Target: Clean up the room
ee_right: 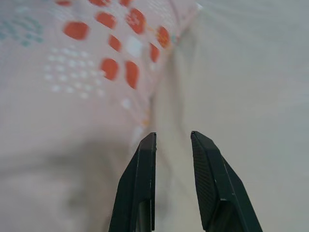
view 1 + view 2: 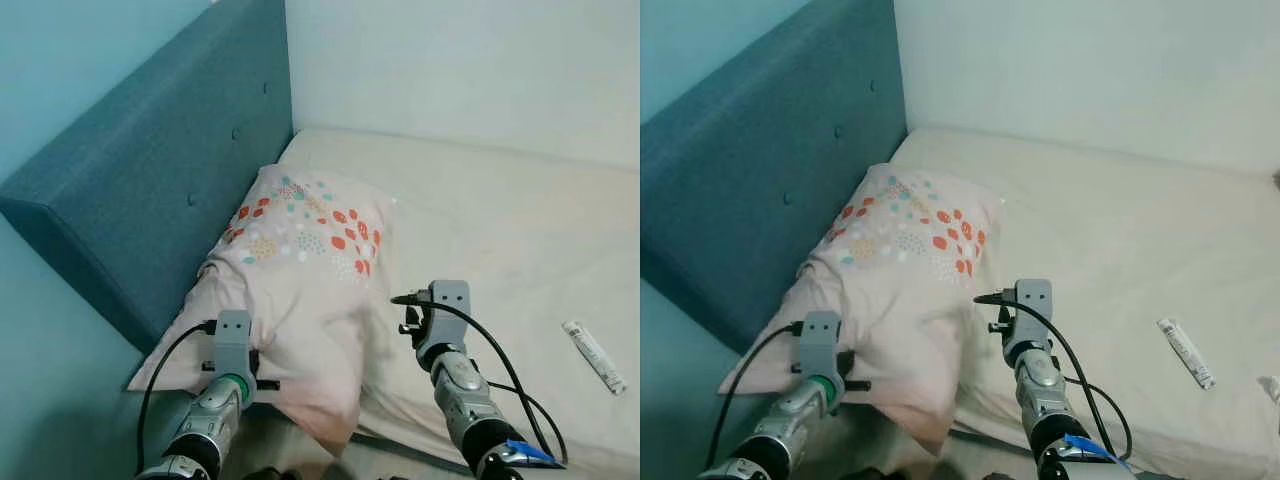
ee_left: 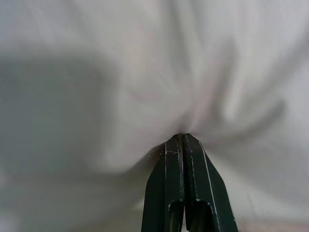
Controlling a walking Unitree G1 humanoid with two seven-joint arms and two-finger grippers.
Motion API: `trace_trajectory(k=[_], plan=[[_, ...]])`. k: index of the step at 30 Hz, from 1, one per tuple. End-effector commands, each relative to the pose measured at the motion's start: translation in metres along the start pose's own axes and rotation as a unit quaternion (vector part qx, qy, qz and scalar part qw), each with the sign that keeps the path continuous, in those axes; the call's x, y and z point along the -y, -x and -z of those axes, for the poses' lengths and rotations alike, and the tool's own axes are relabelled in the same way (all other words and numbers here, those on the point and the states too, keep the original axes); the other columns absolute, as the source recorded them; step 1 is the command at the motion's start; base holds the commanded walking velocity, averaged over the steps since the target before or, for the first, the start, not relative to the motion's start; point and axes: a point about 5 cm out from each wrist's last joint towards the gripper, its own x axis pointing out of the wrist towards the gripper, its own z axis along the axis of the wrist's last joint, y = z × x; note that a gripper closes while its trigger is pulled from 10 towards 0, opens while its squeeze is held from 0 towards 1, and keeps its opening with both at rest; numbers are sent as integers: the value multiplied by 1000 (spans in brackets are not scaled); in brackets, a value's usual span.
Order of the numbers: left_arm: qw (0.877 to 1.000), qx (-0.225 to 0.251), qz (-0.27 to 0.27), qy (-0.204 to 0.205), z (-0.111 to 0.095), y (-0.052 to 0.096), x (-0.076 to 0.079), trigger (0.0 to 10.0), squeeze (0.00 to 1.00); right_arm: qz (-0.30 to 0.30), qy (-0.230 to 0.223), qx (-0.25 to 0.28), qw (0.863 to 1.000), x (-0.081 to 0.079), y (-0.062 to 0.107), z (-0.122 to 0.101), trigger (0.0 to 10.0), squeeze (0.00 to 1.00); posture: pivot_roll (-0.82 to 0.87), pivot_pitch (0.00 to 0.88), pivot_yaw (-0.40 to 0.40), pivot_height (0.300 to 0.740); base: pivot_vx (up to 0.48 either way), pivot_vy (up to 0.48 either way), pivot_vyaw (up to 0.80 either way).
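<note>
A spotted pink pillow (image 2: 300, 290) lies against the teal headboard (image 2: 160, 170) on the bed (image 2: 500, 220). The left tool (image 3: 182, 141) pinches its near edge, fingers closed on fabric; the right tool (image 1: 173, 140) hovers alongside, slightly parted, empty.

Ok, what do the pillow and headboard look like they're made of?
Pillow: soft matte woven fabric, probably cotton; it puckers where the left pincer pinches it. Headboard: teal upholstery, likely a textile weave over padding, judging by its tufted buttons.
</note>
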Motion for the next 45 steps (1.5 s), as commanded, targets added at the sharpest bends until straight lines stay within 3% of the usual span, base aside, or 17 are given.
trace_trajectory(k=[1, 4, 8, 10, 13, 17, 20, 21, 23, 25, 26, 30, 34, 37, 38, 42, 45], plan=[[1000, 11, -11, -8, -3, 0, -4, 10000, 0, -4, -7, 5, 1000, -3, 1, 0, 10000, 0, 110, 0, 81, 740, 0, 0, 0], [999, 22, 3, -25, -6, 0, -2, 10000, 0, 13, -7, -14, 1000, 1, 0, 4, 10000, 0, 115, 0, 73, 740, 0, 0, 0], [999, 32, 10, -12, -19, -4, -8, 10000, 0, 9, 11, -23, 1000, -1, 1, 6, 10000, 0, 99, 0, 113, 740, 0, 0, 0], [999, 33, 16, -41, -24, -6, -7, 10000, 0, 19, -29, -5, 999, 5, 2, 4, 10000, 0, 100, 0, 103, 740, 0, 0, 0], [997, 50, 20, -53, -28, -6, -4, 10000, 0, 27, -35, -6, 999, 10, 3, 4, 10000, 0, 87, 0, 103, 740, 0, 0, 0], [998, 63, 6, -7, -27, -5, -4, 10000, 0, 30, 2, -19, 999, 11, 3, 7, 10000, 0, 81, 0, 100, 740, 0, 0, 0], [998, 57, 6, -21, -22, -4, 0, 10000, 0, 47, 11, -12, 999, 15, 2, 3, 10000, 0, 91, 0, 82, 740, 0, 0, 0], [996, 66, 22, -60, -19, -2, 8, 10000, 0, 42, 8, -2, 999, 12, -1, -2, 10000, 0, 120, 0, 72, 740, 0, 0, 0], [995, 71, 29, -69, -18, -1, 11, 10000, 0, 37, 11, -2, 999, 10, -2, -3, 10000, 0, 120, 0, 72, 740, 0, 0, 0], [996, 67, 28, -55, -16, 0, 10, 10000, 0, 21, 22, -22, 999, 7, -3, 0, 10000, 0, 104, 0, 78, 740, 0, 0, 0], [997, 63, 26, -48, -17, -1, 9, 10000, 0, 16, -4, -31, 999, 6, -1, 3, 10000, 0, 99, 0, 82, 740, 0, 0, 0], [999, 42, 1, -27, -13, -2, 1, 10000, 0, 22, -31, -63, 997, 12, 5, 17, 10000, 0, 96, 0, 91, 740, 0, 0, 0], [999, 40, -11, -25, -13, -2, -3, 10000, 0, 26, -31, -77, 996, 12, 6, 21, 10000, 0, 95, 0, 88, 740, 0, 0, 0], [999, 42, -26, -19, -13, -2, -6, 10000, 0, 19, -14, -102, 995, 8, 6, 26, 10000, 0, 97, 0, 84, 740, 0, 0, 0], [999, 36, -33, -10, -10, -1, -7, 10000, 0, 7, 12, -122, 993, 3, 6, 29, 10000, 0, 95, 0, 84, 740, 0, 0, 0], [999, 36, -11, -32, -9, -1, 2, 10000, 0, -21, 34, -143, 989, -5, 6, 33, 10000, 0, 100, 0, 86, 740, 0, 0, 0], [998, 42, 9, -53, -11, -1, 8, 10000, 0, -20, 15, -155, 988, -6, 7, 36, 10000, 0, 110, 0, 79, 740, 0, 0, 0]])
